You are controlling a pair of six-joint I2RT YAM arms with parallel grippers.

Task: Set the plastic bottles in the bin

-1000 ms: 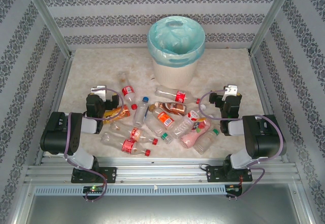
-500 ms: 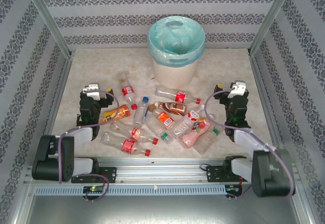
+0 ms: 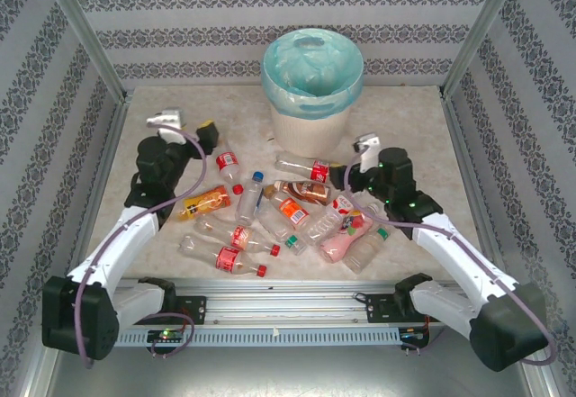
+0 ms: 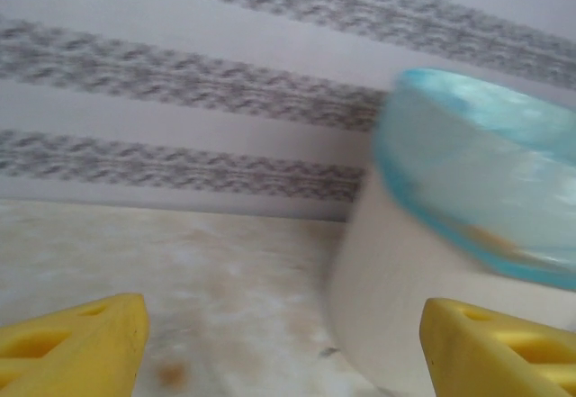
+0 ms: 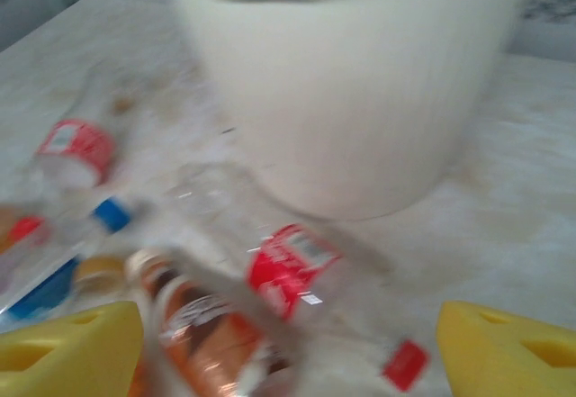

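Plastic bottles (image 3: 288,210) unmoved, left pincer (image 3: 187,125), right pincer (image 3: 351,159) reached forward (both agape)

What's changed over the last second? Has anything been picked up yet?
Both arms unfolded and reached out from their bases. The left gripper moved forward on the left and now faces the bin. The right gripper swung inward over the bottles nearest the bin. Both are open and empty. Bottles and bin stayed put.
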